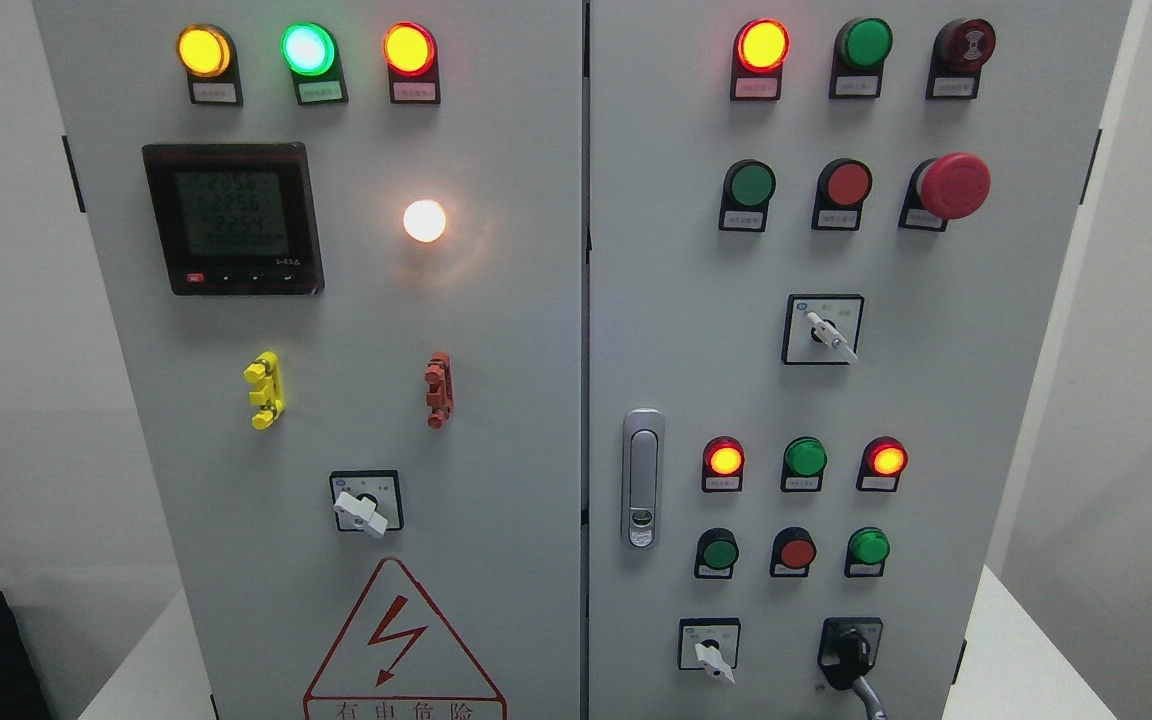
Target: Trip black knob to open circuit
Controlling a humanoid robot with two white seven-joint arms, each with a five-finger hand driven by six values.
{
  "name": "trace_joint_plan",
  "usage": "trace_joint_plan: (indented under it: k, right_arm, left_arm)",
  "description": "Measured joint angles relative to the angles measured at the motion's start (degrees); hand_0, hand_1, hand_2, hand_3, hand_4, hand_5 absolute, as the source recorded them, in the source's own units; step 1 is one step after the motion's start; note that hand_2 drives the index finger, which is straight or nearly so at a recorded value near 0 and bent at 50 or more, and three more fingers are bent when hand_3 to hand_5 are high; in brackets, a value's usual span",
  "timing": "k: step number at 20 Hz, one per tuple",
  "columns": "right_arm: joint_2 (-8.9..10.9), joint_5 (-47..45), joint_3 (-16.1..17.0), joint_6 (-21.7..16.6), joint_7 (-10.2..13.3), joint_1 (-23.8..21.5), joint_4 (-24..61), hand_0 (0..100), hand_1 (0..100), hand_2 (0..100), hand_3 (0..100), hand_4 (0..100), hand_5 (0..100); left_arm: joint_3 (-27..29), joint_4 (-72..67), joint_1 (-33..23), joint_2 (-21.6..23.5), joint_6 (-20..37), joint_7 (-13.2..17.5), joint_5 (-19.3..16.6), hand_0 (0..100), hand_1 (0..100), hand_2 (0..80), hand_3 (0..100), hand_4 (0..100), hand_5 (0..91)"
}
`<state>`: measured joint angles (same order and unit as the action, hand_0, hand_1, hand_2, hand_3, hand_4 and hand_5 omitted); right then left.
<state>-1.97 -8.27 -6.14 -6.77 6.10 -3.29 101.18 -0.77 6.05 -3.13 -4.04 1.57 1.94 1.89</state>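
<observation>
No hand shows, so finger state can't be told. Black knob [848, 650] sits at 5 o'clock; white selector [711, 655] beside it invites a mistaken grab.

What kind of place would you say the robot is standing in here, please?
Probably an electrical or industrial control room: it faces a grey control cabinet with lit indicator lamps, a digital meter and a black knob.
</observation>
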Motion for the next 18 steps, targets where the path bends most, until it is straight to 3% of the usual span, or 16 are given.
trace_joint_plan:
  k: [18]
  right_arm:
    - [0.0, 0.0, -0.14, 0.05, 0.01, 0.16, -0.03, 59, 79, 0, 100, 96, 86]
  left_arm:
    - [0.0, 0.0, 0.0, 0.0, 0.0, 0.0, 0.0, 12, 39, 0.0, 0, 0, 0.0]
